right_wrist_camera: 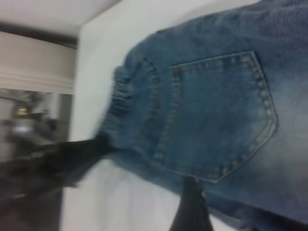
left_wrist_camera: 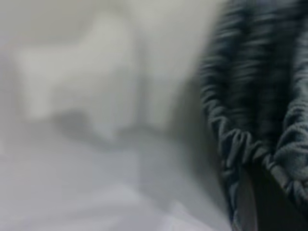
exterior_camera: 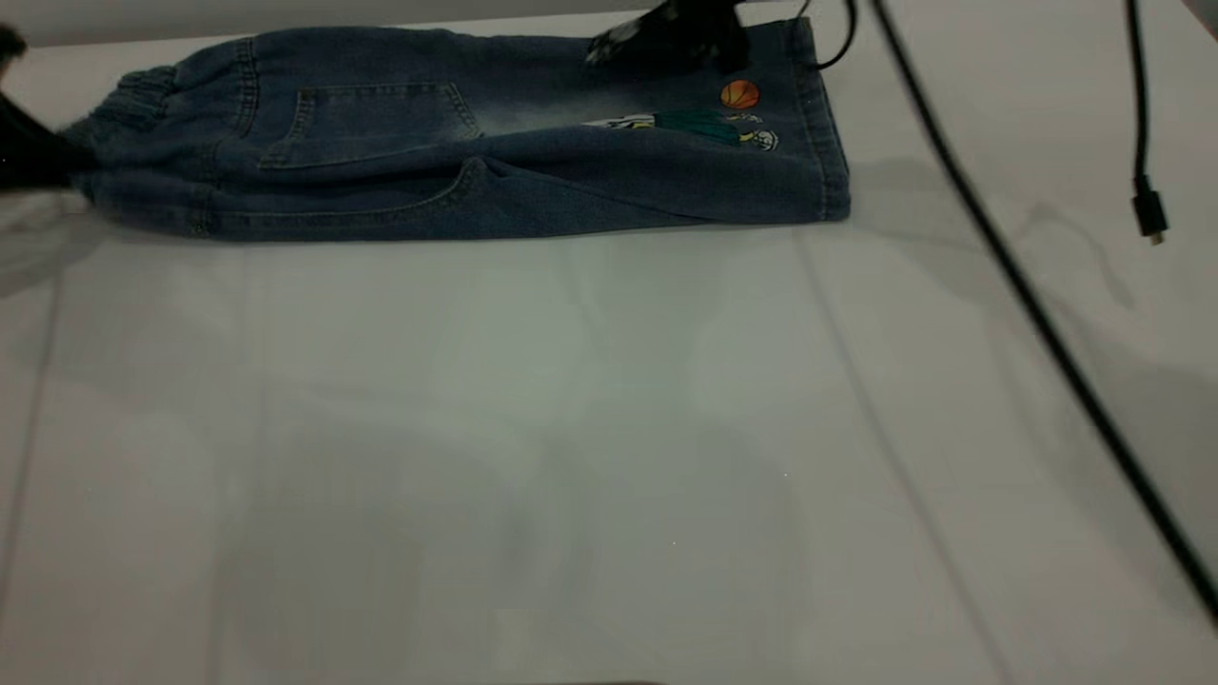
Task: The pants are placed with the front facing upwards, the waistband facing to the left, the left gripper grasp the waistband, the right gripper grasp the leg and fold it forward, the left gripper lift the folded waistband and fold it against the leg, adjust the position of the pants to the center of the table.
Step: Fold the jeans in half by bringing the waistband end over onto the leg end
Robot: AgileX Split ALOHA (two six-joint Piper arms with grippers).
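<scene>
- The left gripper (exterior_camera: pixel 29 157) is cut off by the left edge of the exterior view; only a dark mass is seen there, touching the waistband (exterior_camera: pixel 128 109). Whether its fingers are apart or pressed on the cloth cannot be told.
- In the left wrist view the gathered waistband (left_wrist_camera: pixel 250 144) is seen blurred and close, with a dark shape below it that cannot be made out.
- The pants (exterior_camera: pixel 476 143) are laid along the far edge of the table (exterior_camera: pixel 571 457), folded lengthwise, with the waistband at the left and the leg hem (exterior_camera: pixel 823 124) at the right.
- A back pocket (exterior_camera: pixel 376 124) is turned upward, and a small cartoon print (exterior_camera: pixel 709 124) with an orange ball (exterior_camera: pixel 739 94) is seen near the hem.
- The right gripper (exterior_camera: pixel 666 38) is largely cut off by the top edge of the exterior view; it is seen over the far side of the leg, just beside the print. Its fingers cannot be read as spread or pinching.
- In the right wrist view the pocket (right_wrist_camera: pixel 221 115) fills the middle, one dark fingertip (right_wrist_camera: pixel 192 207) lies against the denim, and the left gripper (right_wrist_camera: pixel 79 154) is seen farther off at the waistband (right_wrist_camera: pixel 125 106).
- Two black cables (exterior_camera: pixel 1028 304) are seen across the right side of the table, one ending in a plug (exterior_camera: pixel 1149 214).
</scene>
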